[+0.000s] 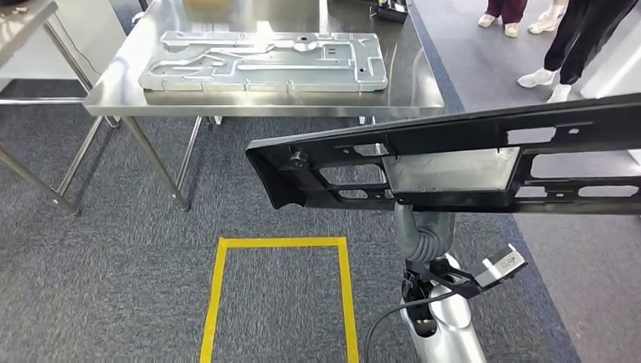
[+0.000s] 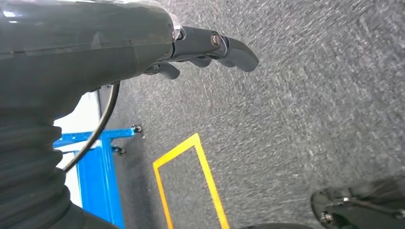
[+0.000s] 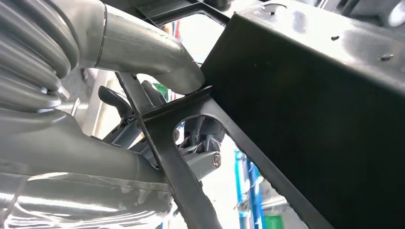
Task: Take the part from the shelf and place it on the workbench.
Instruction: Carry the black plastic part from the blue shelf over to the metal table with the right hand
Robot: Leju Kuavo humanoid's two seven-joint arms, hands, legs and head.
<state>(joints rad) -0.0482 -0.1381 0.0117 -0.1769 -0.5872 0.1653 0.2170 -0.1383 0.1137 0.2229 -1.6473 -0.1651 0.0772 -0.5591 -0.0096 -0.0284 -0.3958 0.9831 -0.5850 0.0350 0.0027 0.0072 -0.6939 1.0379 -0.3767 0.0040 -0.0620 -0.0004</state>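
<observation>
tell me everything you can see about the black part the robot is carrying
The black part is a long, flat frame that looks like moulded plastic, with several cut-out windows and a pale rectangular panel in its middle. It hangs roughly level, tilted slightly, in the air above grey carpet, short of the steel table. The right hand grips it from below near the middle; its right end runs out of view.

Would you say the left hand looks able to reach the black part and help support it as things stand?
Probably yes. The left hand hangs over the carpet holding nothing, and the black part's near end juts out toward that side with nothing between. The right hand grips it from underneath.
</observation>
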